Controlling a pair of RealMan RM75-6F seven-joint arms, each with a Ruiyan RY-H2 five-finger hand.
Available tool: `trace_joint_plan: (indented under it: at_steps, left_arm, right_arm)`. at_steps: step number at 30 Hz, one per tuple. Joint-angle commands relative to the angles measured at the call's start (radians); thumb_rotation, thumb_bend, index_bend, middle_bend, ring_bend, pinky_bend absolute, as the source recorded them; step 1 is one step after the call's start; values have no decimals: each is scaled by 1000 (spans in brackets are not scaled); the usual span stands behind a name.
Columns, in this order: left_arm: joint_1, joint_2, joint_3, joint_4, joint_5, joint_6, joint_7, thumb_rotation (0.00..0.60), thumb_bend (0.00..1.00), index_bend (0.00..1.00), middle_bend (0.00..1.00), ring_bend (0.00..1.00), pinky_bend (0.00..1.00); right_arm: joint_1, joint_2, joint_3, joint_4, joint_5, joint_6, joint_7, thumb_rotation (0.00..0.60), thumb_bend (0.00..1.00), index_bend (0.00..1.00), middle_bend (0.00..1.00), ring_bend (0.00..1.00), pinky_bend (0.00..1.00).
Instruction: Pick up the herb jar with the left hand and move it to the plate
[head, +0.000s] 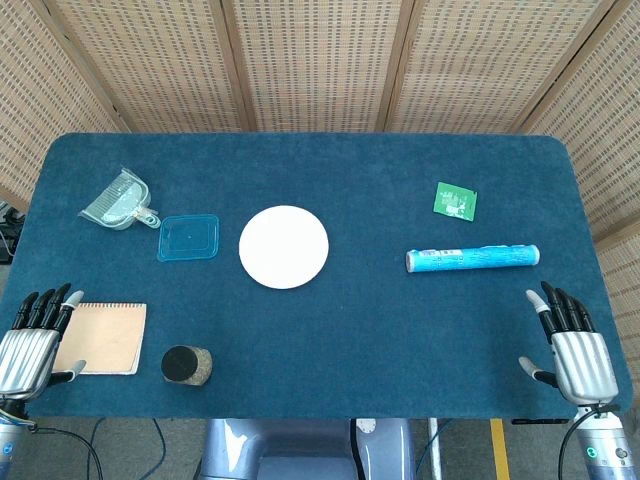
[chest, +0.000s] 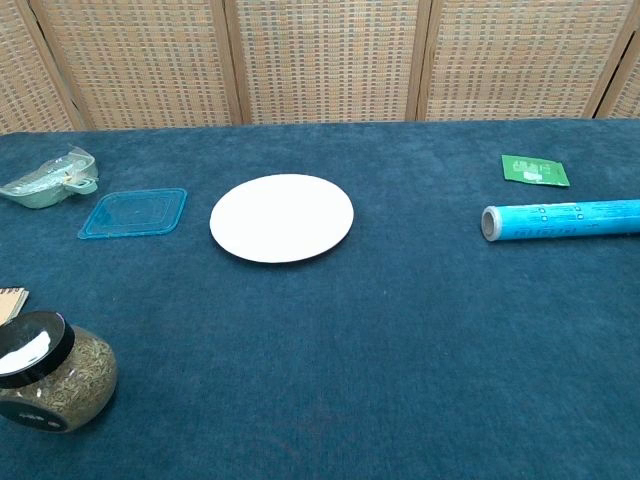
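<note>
The herb jar (head: 186, 365) (chest: 48, 376) is a squat glass jar of dried green herbs with a black lid, standing near the table's front left. The round white plate (head: 284, 246) (chest: 282, 217) lies bare in the middle of the blue cloth. My left hand (head: 33, 343) hovers over the front left corner, fingers apart and holding nothing, well to the left of the jar with a notepad between them. My right hand (head: 572, 345) hovers over the front right corner, fingers spread and holding nothing. Neither hand appears in the chest view.
A tan spiral notepad (head: 102, 338) lies between my left hand and the jar. A blue container lid (head: 188, 238) and a pale green dustpan (head: 121, 200) sit left of the plate. To the right lie a blue tube (head: 472, 258) and a green packet (head: 455, 200).
</note>
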Motion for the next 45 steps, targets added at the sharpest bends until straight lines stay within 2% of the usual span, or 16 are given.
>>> trace_joint_plan:
  at_steps: [1, 39, 45]
  left_arm:
    - [0, 0, 0, -1, 0, -1, -1, 600, 180, 0, 0, 0, 0]
    - [-1, 11, 15, -23, 30, -10, -17, 600, 180, 0, 0, 0, 0]
    - [-9, 10, 51, -77, 98, -29, -3, 600, 180, 0, 0, 0, 0]
  right_arm:
    - [0, 0, 0, 0, 0, 0, 0, 600, 30, 89, 0, 0, 101]
    - [0, 14, -2, -15, 14, -20, 1, 600, 32, 89, 0, 0, 101]
    - [-1, 16, -3, -22, 12, -18, -2, 600, 30, 89, 0, 0, 101]
